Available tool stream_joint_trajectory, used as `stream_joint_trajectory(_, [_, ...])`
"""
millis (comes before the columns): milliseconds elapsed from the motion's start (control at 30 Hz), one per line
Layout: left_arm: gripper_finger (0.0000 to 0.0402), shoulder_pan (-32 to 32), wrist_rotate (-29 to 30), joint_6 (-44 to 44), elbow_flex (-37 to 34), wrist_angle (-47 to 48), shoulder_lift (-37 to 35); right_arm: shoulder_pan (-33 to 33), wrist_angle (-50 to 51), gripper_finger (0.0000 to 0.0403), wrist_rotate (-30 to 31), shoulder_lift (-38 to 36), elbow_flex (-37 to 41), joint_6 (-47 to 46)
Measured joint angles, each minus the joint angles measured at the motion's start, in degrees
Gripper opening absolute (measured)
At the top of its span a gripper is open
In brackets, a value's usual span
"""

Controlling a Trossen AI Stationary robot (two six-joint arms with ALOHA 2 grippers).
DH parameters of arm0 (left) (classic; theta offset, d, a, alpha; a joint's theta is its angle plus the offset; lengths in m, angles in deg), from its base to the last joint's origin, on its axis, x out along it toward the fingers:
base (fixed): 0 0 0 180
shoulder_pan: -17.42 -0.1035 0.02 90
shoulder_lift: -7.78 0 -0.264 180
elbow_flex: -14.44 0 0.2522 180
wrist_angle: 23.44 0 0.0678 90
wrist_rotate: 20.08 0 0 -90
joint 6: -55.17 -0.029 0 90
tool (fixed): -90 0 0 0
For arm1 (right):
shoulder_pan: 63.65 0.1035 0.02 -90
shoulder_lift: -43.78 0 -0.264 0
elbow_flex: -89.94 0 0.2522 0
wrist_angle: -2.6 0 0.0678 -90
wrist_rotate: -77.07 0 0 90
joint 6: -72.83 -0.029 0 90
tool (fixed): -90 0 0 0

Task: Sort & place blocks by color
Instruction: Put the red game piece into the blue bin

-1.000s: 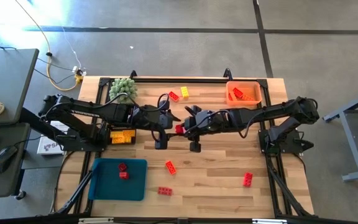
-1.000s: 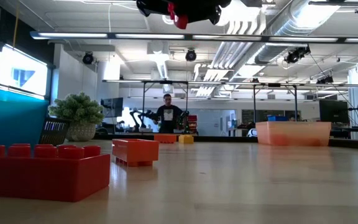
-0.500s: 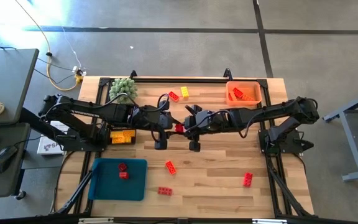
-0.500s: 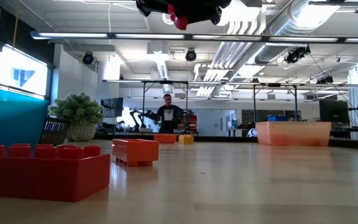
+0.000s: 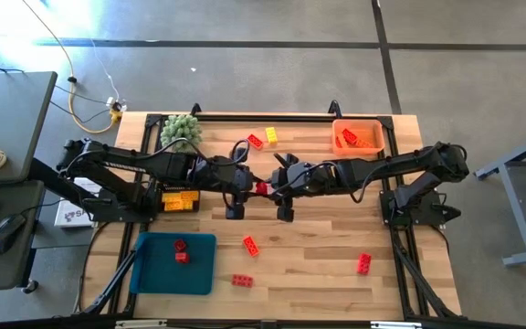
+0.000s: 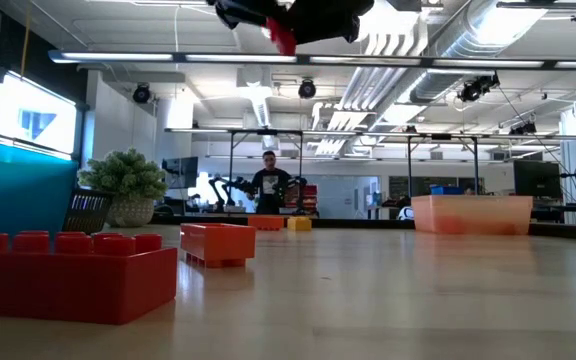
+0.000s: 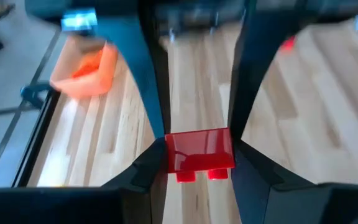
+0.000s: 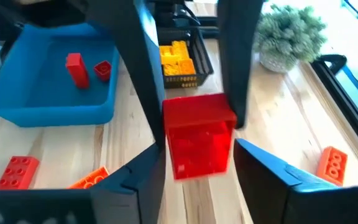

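Observation:
A red block (image 5: 262, 188) hangs high over the table's middle, where my two grippers meet tip to tip. My left gripper (image 5: 250, 186) comes from the table's left and is shut on the block (image 7: 199, 152). My right gripper (image 5: 274, 188) comes from the right and is open. Its fingers (image 8: 260, 165) stand on either side of the same block (image 8: 199, 140), a little apart from it. In the low view the block (image 6: 282, 34) shows at the top edge, far above the tabletop. My left gripper pinches the red block by two opposite side faces (image 7: 170, 154) between its two fingers. The fingers slant down from the table's left. The block is lifted clear of the table and sits roughly level.
A blue tray (image 5: 158, 274) at the near left holds two red blocks. An orange tray (image 5: 358, 124) at the far right holds orange ones. A black basket (image 5: 178, 199) holds yellow ones, beside a green plant (image 5: 181, 131). Loose blocks (image 5: 250, 245) lie on the wood.
My left gripper's fingers have closed onto the red block, and my right gripper's fingers have opened off it. Both arms have stayed in place over the table's middle. The block has stayed aloft and has shifted slightly toward the left gripper.

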Motion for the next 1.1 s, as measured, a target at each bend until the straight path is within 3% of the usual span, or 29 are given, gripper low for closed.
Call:
stream_joint_trajectory(300, [0.0113,0.51,1.46,3.24,-0.02,9.01,0.07,0.0,1.57,0.0215,5.56,0.0,0.0,-0.11])
stream_joint_trajectory(800, [0.0113,9.43,0.68,16.5,-0.02,31.26,0.07,0.0,2.98,0.0217,5.94,0.0,0.0,0.75])
stream_joint_trajectory(1100, [0.0118,16.57,-9.13,26.64,-0.02,37.01,0.04,0.0,2.57,0.0218,5.96,0.0,0.0,-1.43])
